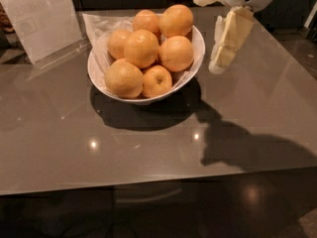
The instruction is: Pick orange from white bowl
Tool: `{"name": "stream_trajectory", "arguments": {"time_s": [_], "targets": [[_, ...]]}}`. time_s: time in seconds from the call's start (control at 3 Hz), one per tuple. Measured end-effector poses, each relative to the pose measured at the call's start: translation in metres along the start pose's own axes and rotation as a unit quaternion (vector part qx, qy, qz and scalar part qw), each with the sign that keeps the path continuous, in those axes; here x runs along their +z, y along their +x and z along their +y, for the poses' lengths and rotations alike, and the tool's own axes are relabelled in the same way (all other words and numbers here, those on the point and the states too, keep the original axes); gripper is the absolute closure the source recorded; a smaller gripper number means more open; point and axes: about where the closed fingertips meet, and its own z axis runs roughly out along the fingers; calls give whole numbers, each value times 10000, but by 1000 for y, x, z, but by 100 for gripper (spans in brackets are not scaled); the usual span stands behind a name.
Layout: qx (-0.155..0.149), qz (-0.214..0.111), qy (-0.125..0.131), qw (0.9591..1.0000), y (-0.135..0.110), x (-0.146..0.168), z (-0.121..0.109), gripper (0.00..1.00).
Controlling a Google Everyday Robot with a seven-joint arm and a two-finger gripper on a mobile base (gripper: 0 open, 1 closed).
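Observation:
The white bowl stands on the grey table, left of centre, piled with several oranges. Large, round, evenly bright oranges sit at the back right, on top in the middle and at the right. A smaller orange with a stem dimple and a paler one lie at the front. My gripper hangs just right of the bowl's rim, at about the height of the oranges, pointing down and touching nothing.
A clear sign holder stands at the back left. A crumpled whitish liner lies in the bowl, sticking out over its back left rim. The glossy grey table ends at a front edge low in the view. The arm's shadow falls at the right.

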Motion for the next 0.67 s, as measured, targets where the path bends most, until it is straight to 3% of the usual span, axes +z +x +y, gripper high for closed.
{"name": "stream_trajectory", "arguments": {"time_s": [0.33,0.67], "targets": [[-155,-155,140,9997,-18,-3,-16,0],[-109,-83,271,9995,-6,-5,-27,0]]}}
